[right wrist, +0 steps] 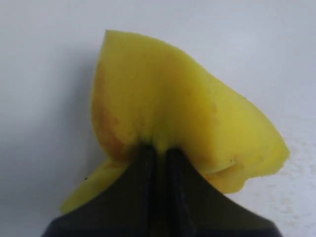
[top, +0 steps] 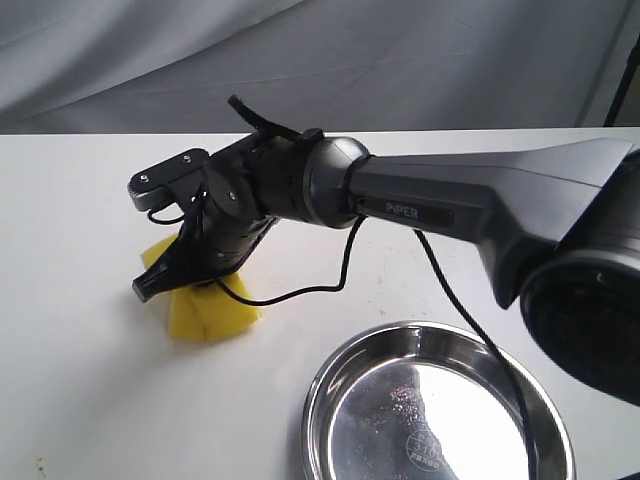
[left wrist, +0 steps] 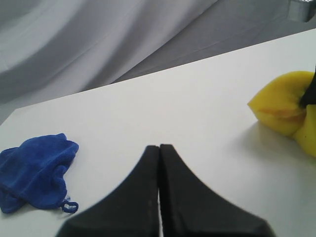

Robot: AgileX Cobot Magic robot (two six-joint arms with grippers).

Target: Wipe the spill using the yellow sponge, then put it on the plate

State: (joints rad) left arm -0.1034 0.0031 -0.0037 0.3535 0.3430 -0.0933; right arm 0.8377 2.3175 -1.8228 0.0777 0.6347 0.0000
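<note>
blue cloth (left wrist: 34,170) well apart, plate (top: 400,420) near yellow sponge (top: 210,315)

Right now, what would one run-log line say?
right pincer: shut on yellow sponge | yellow sponge: on table | left pincer: shut, empty | plate: no sponge yet

The yellow sponge (right wrist: 173,94) is bright, stained amber-brown near its pinched fold. The plate (top: 325,385) is shiny silver with a stamped centre mark. The counter (top: 80,380) is white, the cloth (left wrist: 34,170) deep blue, the right hand (right wrist: 160,155) and left hand (left wrist: 159,148) black, and the draped backdrop (top: 300,60) grey.
</note>
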